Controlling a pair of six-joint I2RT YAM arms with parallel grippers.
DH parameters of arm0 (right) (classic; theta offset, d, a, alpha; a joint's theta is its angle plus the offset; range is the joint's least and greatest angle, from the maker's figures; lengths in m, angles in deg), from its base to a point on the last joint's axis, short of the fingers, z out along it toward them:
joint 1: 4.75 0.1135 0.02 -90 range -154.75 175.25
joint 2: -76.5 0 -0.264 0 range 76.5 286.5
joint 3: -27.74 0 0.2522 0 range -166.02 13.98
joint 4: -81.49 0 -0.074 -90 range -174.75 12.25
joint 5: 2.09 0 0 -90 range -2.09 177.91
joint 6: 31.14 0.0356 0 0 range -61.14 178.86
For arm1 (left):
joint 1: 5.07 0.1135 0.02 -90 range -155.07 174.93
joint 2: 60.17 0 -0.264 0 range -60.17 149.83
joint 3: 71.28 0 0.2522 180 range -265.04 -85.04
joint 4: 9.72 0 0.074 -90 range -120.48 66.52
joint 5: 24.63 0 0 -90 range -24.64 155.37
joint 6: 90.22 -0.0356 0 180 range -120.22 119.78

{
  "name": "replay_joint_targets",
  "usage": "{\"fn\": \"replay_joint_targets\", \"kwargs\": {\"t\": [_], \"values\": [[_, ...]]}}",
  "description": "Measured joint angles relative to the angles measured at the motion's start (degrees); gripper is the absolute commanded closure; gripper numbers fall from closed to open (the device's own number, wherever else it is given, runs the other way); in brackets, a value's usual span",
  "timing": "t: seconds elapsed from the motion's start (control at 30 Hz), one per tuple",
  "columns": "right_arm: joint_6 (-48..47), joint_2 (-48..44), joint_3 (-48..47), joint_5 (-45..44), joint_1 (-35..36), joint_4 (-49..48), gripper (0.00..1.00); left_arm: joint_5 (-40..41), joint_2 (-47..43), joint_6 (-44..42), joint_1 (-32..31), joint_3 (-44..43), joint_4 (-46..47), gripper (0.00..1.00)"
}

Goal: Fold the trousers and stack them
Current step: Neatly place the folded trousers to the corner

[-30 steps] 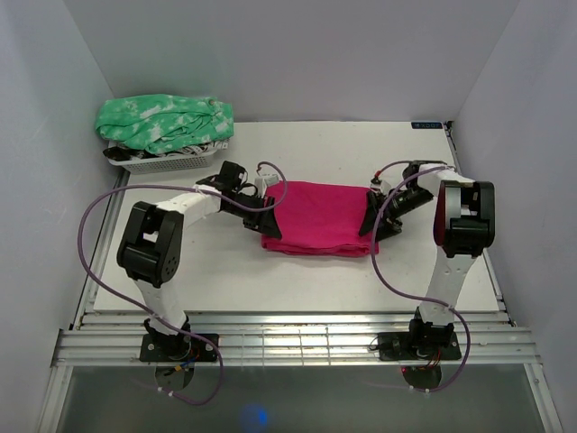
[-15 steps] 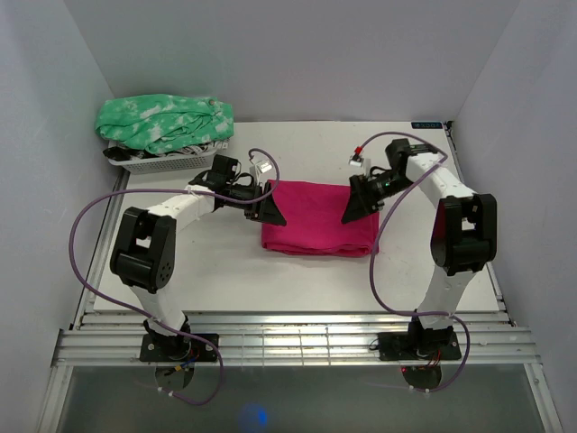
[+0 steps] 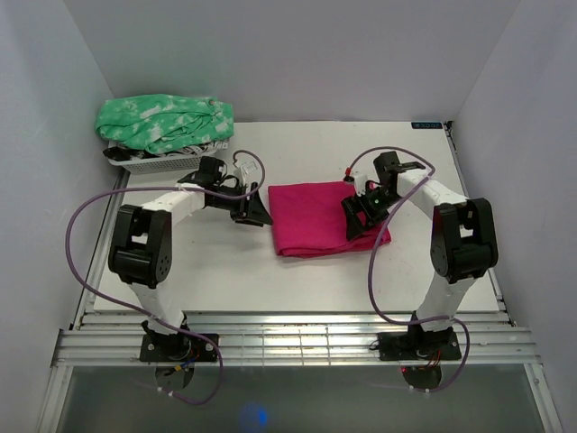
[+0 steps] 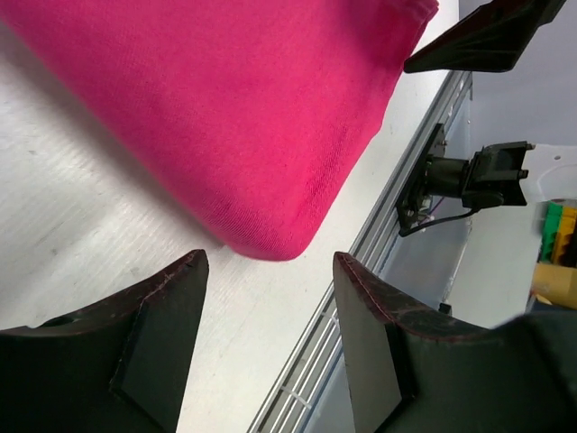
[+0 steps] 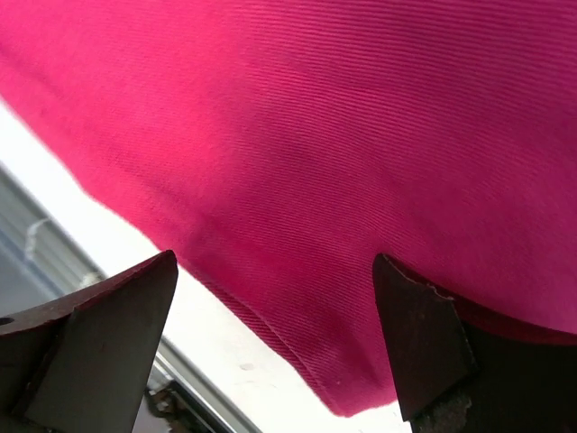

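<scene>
Folded trousers (image 3: pixel 315 218) sit just right of the left gripper (image 3: pixel 256 213) and directly under the right gripper (image 3: pixel 358 218) (that one's nearer). Long axis runs gripper to gripper. Both are spread and empty.

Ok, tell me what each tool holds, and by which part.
Nothing is held: the left tool stands open beside the trousers, the right tool open above them.
</scene>
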State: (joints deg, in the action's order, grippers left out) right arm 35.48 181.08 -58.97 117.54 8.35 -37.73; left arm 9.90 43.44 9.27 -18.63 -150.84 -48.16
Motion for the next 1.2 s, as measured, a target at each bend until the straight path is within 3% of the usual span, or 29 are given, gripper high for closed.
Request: {"fn": "replay_joint_targets", "kwargs": {"t": [0.1, 0.23, 0.43, 0.57, 0.73, 0.97, 1.2], "values": [[0.66, -2.25, -1.20, -5.99, 0.26, -0.42, 0.02, 1.20, -2.43, -1.38, 2.05, -1.27, -2.78, 0.27], [4.63, -4.59, -4.74, -11.82, 2.75, -1.05, 0.10, 2.73, -7.93, -0.59, 5.92, -3.58, -3.91, 0.17], [17.57, -5.09, -8.46, -20.92, 14.78, -4.46, 0.10, 6.88, -17.05, 0.44, 10.47, -5.62, -4.52, 0.12], [23.69, -0.85, -9.25, -26.51, 21.00, -5.22, 0.10, 7.78, -19.30, 1.22, 11.30, -5.62, -4.92, 0.12], [28.26, 7.61, -10.21, -31.78, 22.60, -5.20, 0.10, 8.66, -19.28, 2.01, 12.02, -5.03, -5.33, 0.12], [30.34, 12.96, -15.04, -31.76, 17.84, -3.15, 0.10, 9.11, -19.15, 1.99, 12.83, -4.81, -5.35, 0.12], [22.58, 19.69, -25.38, -30.86, -0.63, -4.57, 0.09, 8.90, -18.62, 0.72, 15.87, -4.26, -5.38, 0.12]]}}
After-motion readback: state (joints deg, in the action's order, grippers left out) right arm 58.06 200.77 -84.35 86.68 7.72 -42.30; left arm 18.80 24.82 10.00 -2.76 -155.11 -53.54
